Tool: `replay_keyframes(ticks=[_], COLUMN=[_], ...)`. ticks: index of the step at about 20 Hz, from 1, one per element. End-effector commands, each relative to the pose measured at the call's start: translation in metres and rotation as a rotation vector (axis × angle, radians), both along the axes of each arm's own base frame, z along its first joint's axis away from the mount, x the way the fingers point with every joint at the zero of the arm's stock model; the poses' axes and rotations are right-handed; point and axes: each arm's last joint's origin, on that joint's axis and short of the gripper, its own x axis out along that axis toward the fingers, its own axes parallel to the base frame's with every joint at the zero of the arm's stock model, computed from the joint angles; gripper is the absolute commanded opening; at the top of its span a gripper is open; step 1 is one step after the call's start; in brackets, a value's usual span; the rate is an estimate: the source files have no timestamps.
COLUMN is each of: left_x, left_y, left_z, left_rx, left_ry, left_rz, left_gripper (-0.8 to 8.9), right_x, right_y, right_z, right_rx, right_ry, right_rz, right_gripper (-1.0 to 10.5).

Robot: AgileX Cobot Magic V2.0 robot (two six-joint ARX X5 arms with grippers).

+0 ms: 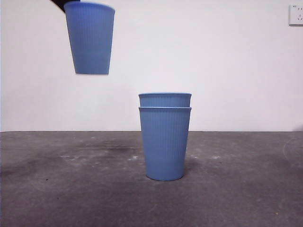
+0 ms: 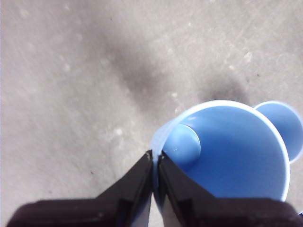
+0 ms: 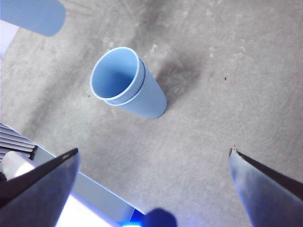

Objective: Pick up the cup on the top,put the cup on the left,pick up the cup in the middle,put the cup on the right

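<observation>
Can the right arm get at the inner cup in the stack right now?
Probably yes. The right gripper is open with the stack below it, the inner cup rim exposed. The left gripper holds the lifted cup up off to one side.

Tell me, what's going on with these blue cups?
The left tool is pinching the rim of one blue cup and holds it in the air, up and to the left of the other cups. Two more cups sit nested in a stack in the middle of the grey table. The right tool waits open above the table, holding nothing.
</observation>
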Motion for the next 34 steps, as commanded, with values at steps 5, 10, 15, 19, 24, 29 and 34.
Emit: replay_keyframes(ticks=[5,10,15,19,24,29,34], left_x=[0.018,0.02,0.022,0.021,0.021,0.02,0.019], left_y=[-0.003,-0.005,-0.004,-0.004,-0.004,-0.004,-0.002], left_z=[-0.077,-0.136,-0.144,-0.145,-0.145,-0.146,-0.141], left_rx=[0.007,-0.033,-0.041,-0.039,-0.041,-0.036,-0.037], left_ry=[0.084,0.104,0.083,0.09,0.098,0.109,0.105], left_rz=[-0.008,0.018,0.022,0.022,0.019,0.02,0.032], left_gripper=[-0.08,-0.09,-0.09,-0.08,0.45,1.94,1.98], right_x=[0.013,0.024,0.037,0.048,0.059,0.062,0.068], right_y=[0.002,0.006,0.019,0.04,0.064,0.074,0.076], right_z=[-0.003,-0.007,-0.011,-0.018,-0.026,-0.027,-0.025], right_rx=[0.006,0.009,0.023,-0.019,-0.044,-0.045,-0.029], right_ry=[0.004,0.016,0.011,0.012,-0.002,-0.022,-0.054], right_rz=[-0.003,0.002,0.042,0.075,0.114,0.128,0.093], right_gripper=[5.7,5.7,5.7,5.7,5.7,5.7,5.7])
